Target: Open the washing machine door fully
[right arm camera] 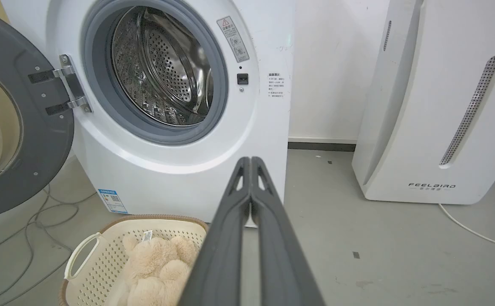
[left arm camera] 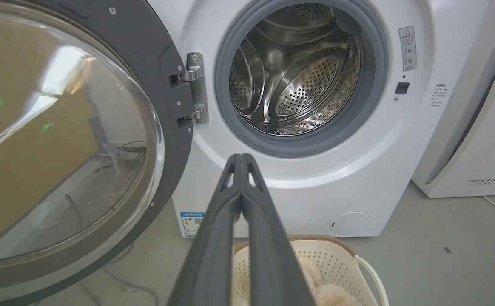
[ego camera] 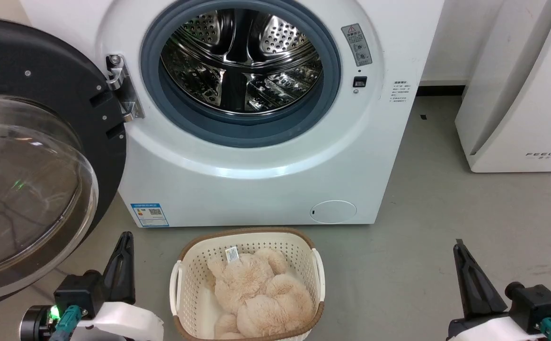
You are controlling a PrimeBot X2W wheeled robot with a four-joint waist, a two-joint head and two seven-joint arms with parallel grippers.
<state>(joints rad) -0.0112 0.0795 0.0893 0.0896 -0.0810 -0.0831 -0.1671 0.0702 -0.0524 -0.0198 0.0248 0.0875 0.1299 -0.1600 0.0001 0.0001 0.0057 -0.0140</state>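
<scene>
The washing machine door (ego camera: 67,109) hangs swung wide to the left on its metal hinge (ego camera: 123,87), its dark-grey inner face and bulging clear glass bowl (ego camera: 24,184) turned toward me. The same door (left arm camera: 162,102) fills the left of the left wrist view and its rim (right arm camera: 30,140) shows at the left edge of the right wrist view. The steel drum mouth (ego camera: 241,61) stands uncovered. My left gripper (ego camera: 126,235) is low at the left, shut and holding nothing, just right of the door's lower rim. Far off at the lower right, my right gripper (ego camera: 458,245) is also shut and holding nothing.
A cream laundry basket (ego camera: 184,265) holding a beige plush toy (ego camera: 259,293) sits on the floor before the machine, between the grippers. A white appliance (ego camera: 521,85) stands at the right. Cables (right arm camera: 39,212) lie on the floor under the door.
</scene>
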